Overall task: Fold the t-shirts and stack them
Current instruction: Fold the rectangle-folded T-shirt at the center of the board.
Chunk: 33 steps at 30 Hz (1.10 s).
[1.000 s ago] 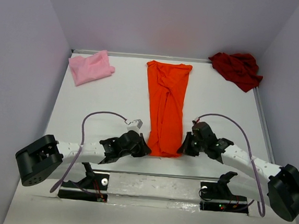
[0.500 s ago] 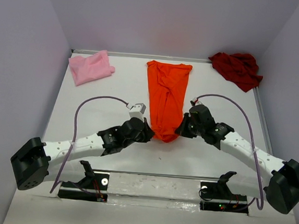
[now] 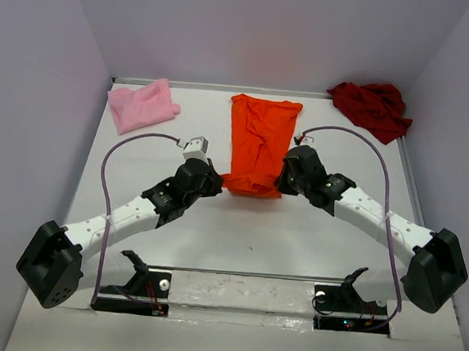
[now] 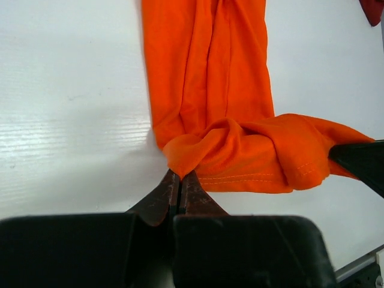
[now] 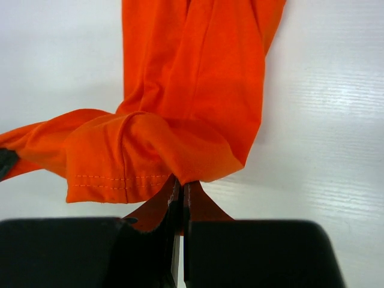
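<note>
Hem of the orange t-shirt (image 3: pixel 261 137) is doubled back over its body mid-table (image 3: pixel 173 219) in the top view; pink t-shirt (image 3: pixel 142 106) far left, dark red t-shirt (image 3: pixel 372 107) far right. Left wrist: left gripper (image 4: pixel 180 180) pinched tight on one hem corner. Right wrist: right gripper (image 5: pixel 181 186) clamped on the opposite corner.

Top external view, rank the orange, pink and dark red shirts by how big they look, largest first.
1. orange shirt, clearly largest.
2. dark red shirt and pink shirt: both bunched, look about alike, so unranked.
</note>
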Motion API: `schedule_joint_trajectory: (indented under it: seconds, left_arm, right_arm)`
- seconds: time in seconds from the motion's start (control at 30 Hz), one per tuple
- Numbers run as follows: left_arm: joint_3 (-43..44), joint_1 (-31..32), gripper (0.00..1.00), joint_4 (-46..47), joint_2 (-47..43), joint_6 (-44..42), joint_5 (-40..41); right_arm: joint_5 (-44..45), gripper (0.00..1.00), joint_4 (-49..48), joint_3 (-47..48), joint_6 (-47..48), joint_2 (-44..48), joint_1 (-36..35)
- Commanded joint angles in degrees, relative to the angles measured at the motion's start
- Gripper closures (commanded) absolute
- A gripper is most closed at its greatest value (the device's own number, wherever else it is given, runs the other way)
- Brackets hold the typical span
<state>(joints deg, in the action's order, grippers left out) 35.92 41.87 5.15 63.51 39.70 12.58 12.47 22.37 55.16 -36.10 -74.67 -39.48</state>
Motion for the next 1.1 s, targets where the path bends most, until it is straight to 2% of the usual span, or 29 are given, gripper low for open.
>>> schedule_joint_trajectory:
  seconds: [0.0, 0.3, 0.73, 1.07]
  left_arm:
    - [4.0, -0.8, 1.0, 4.4, 2.7, -3.7, 1.7]
    - [13.0, -2.1, 1.0, 7.0, 15.5, -5.7, -0.5]
    - [26.5, -7.6, 1.0, 7.0, 27.3, -10.7, -1.2]
    - [33.0, -11.1, 1.0, 7.2, 34.9, -12.4, -3.0]
  right_arm:
    - [5.4, 1.0, -1.5, 3.5, 2.7, -3.4, -0.2]
    - [10.2, 1.0, -4.3, 8.2, 4.0, -12.5, -0.2]
    - [19.6, 1.0, -5.9, 18.1, 8.4, -20.0, 1.3]
    - [23.3, 1.0, -7.2, 25.3, 11.0, -28.1, 3.9]
